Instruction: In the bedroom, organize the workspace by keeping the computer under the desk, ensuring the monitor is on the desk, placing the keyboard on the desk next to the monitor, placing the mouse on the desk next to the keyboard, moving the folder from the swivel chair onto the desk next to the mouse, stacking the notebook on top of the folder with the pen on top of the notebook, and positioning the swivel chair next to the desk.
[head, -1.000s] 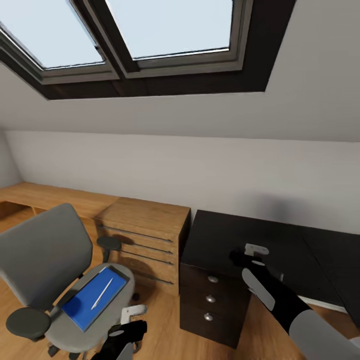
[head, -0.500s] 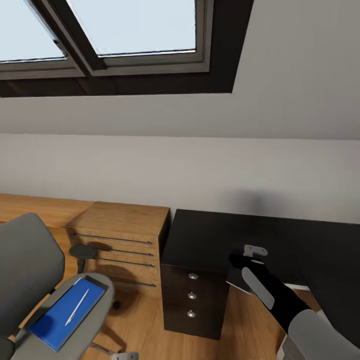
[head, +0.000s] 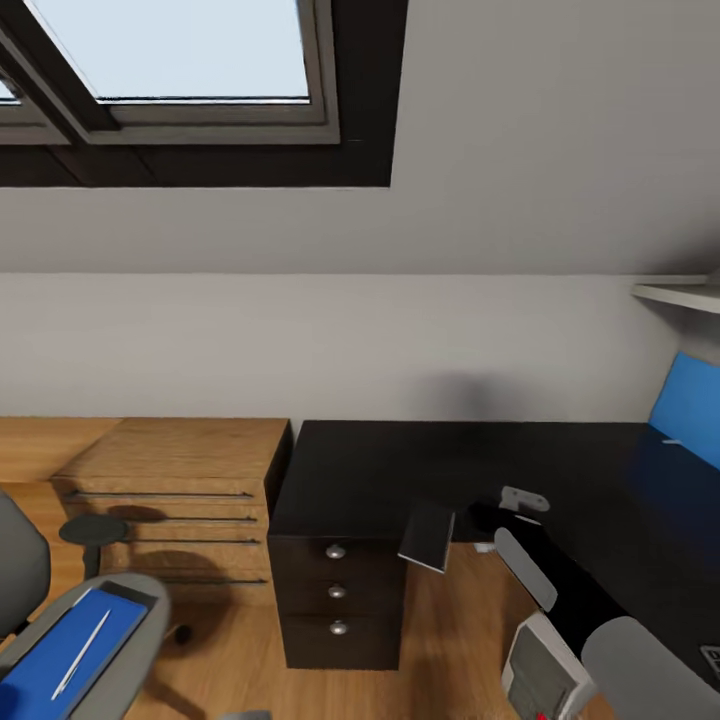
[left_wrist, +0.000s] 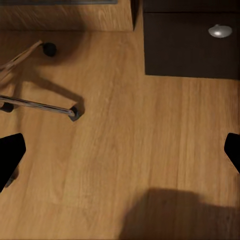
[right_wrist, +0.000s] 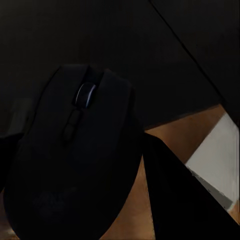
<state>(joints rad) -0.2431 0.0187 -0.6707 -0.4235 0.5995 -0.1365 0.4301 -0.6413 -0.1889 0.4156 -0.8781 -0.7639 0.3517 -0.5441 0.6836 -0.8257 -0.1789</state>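
Black desk (head: 400, 470) under right pincer (head: 480, 520) gripping mouse (right_wrist: 75, 160); left pincer (left_wrist: 120, 150) open

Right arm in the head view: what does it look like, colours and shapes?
The right arm has a rounded pale grey segment nearest the camera, then a black forearm with a long light grey oval panel on its upper side. At the wrist sits a small light grey bracket with two dark holes. The right gripper beyond it is black. In the left wrist view, the left gripper's fingers are plain black.
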